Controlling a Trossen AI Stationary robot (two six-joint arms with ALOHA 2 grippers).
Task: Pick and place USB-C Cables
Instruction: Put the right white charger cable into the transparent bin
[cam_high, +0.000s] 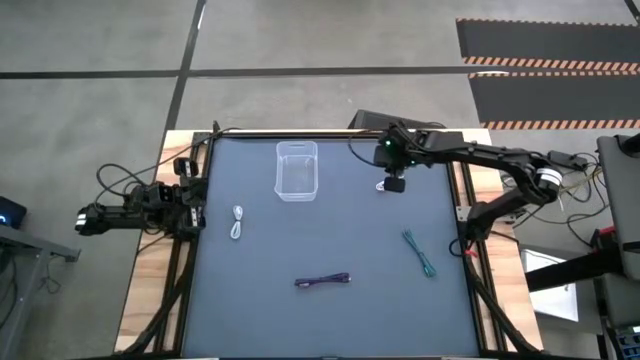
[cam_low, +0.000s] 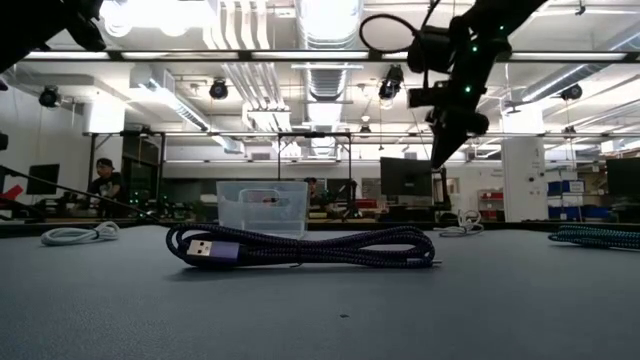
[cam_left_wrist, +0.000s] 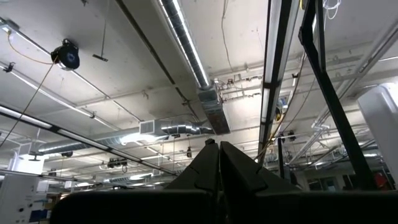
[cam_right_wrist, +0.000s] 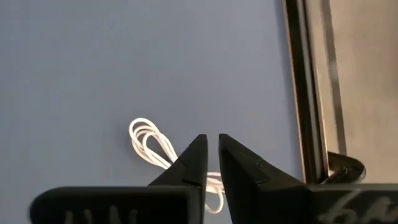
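High view: dark bench (cam_high: 330, 240) with clear bin (cam_high: 297, 170) near the far edge; white cable (cam_high: 238, 221) on the left side, well apart from the bin; purple cable (cam_high: 323, 281) near the front centre; teal cable (cam_high: 420, 253) on the right side; right claw (cam_high: 392, 185) reaching over the far right part of the bench, to the right of the bin, something pale just beside it; left claw (cam_high: 190, 205) parked at the left edge, close to the white cable.

Low view: purple cable (cam_low: 300, 245) coiled flat in the foreground, plug end toward the left; bin (cam_low: 262, 207) behind it; white cable (cam_low: 75, 235) at far left; teal cable (cam_low: 595, 236) at far right; another white cable (cam_low: 460, 229) small on the surface below the right claw (cam_low: 440, 155), which hangs above the bench, not touching.

Left wrist view: left claw (cam_left_wrist: 219, 149) tipped up at the ceiling, tips pressed together, nothing between.

Right wrist view: right claw (cam_right_wrist: 212, 142) looking down on the bench (cam_right_wrist: 93, 62); fingers slightly spread, narrow gap; looped white cable (cam_right_wrist: 149, 146) lying on the surface beyond the tips, partly hidden by them; not pinched.
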